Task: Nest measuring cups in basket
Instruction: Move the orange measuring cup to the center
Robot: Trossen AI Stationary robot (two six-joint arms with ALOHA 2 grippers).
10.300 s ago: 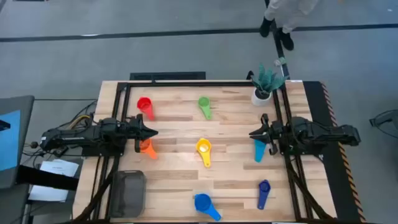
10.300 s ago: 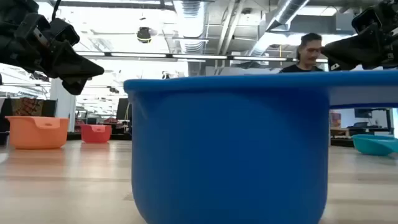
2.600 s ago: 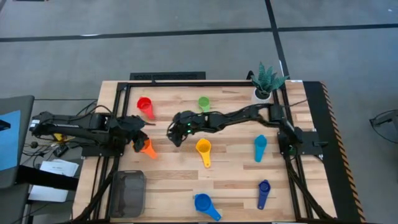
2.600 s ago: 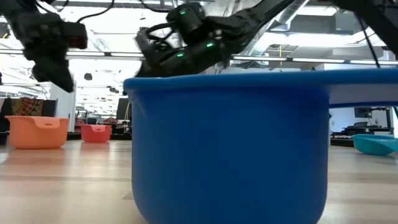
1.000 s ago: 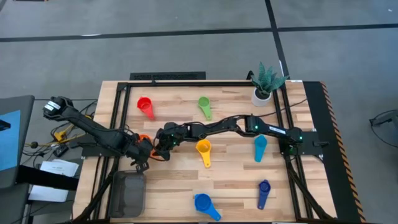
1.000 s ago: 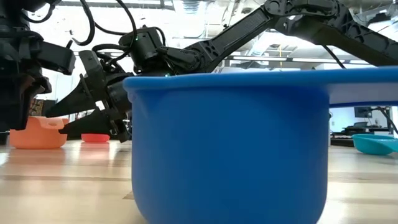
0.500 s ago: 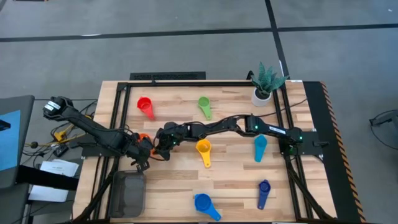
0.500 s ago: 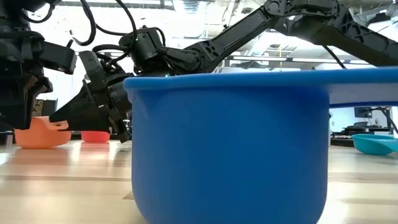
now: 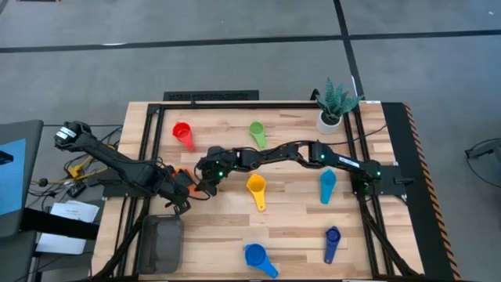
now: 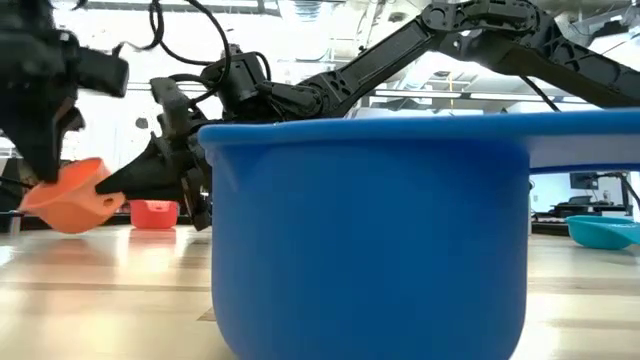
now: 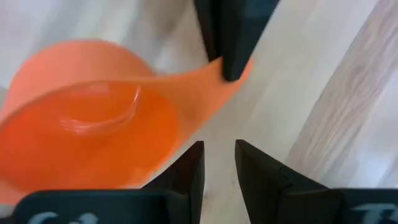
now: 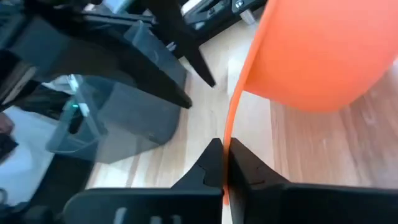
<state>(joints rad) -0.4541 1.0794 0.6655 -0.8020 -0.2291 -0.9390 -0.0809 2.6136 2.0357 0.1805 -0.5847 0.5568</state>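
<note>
The orange measuring cup sits tilted near the table's left side, between my two grippers. My right arm reaches across the table, and my right gripper is shut on that cup's handle. My left gripper hovers right beside the cup's bowl, its fingers a narrow gap apart with bare table showing between them. The dark grey basket stands at the near left corner. The blue cup stands close in front of the low camera. My right gripper pinches the orange cup's flat handle between its two fingers, seen edge-on in the right wrist view. The fingers come roughly level from the table's right. The cup is tilted with its handle side raised; whether its bowl still touches the table I cannot tell.
The red and green cups stand toward the far edge. The yellow one is mid-table, the teal one to the right, the dark blue-purple one near right. A white plant pot stands at the far right corner.
The orange cup has tipped: its handle side has risen while held by my right gripper, where before the cup sat flat on the table. My left gripper has moved downward beside the cup.
</note>
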